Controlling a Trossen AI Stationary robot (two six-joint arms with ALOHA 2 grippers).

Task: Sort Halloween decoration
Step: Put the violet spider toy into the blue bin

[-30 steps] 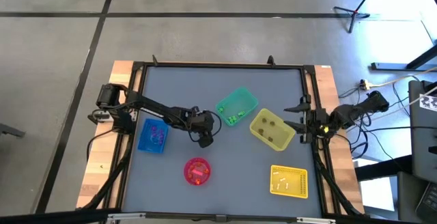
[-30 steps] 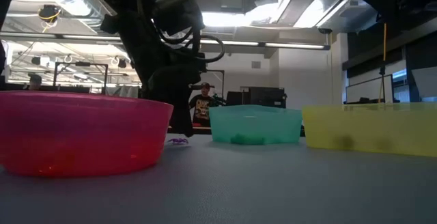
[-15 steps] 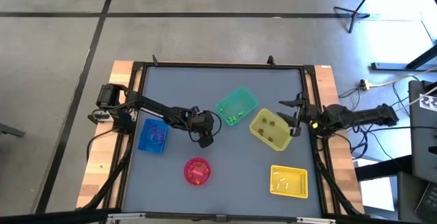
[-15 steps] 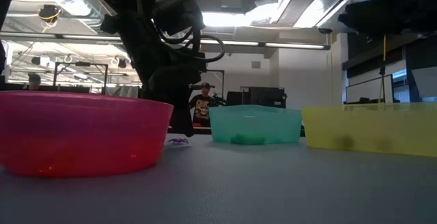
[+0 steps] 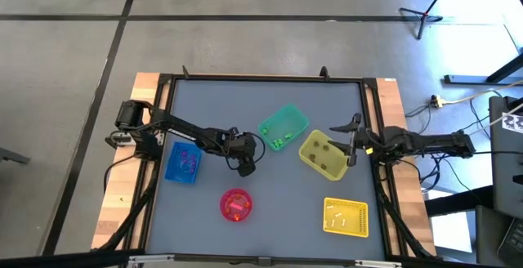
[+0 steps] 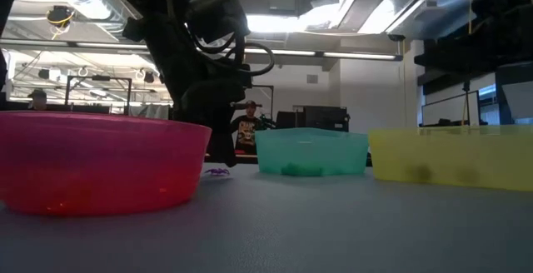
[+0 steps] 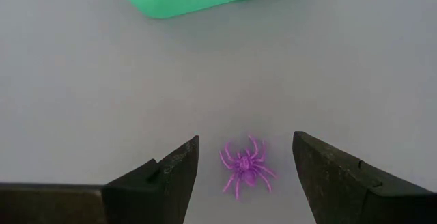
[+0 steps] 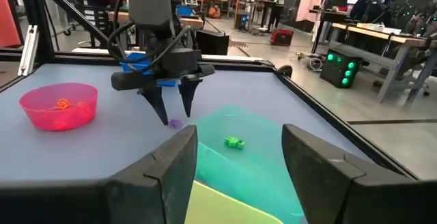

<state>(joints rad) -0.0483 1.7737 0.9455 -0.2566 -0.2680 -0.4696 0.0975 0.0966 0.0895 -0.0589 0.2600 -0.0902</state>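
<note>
A tiny purple spider (image 7: 244, 169) lies flat on the grey table, just near of the green bin (image 5: 283, 128). My left gripper (image 7: 244, 136) hangs over it, open, one finger on each side and neither touching; the low view shows its fingertips (image 6: 221, 152) just above the spider (image 6: 218, 171). My right gripper (image 5: 347, 141) is open and hovers level over the right end of the lime-yellow bin (image 5: 325, 154). Its wrist view looks across the green bin with a green trinket (image 8: 234, 142) toward the left gripper (image 8: 171, 108).
A blue bin (image 5: 182, 163) holding purple trinkets sits by the left edge. The pink bowl (image 5: 235, 204) with orange pieces stands near the front, and a yellow bin (image 5: 346, 216) with white pieces at the front right. People stand in the room beyond the table.
My right arm has reached from the table's right edge toward the left, and its gripper now stands over the lime-yellow bin's right end, still open. The left arm and the spider have kept still.
</note>
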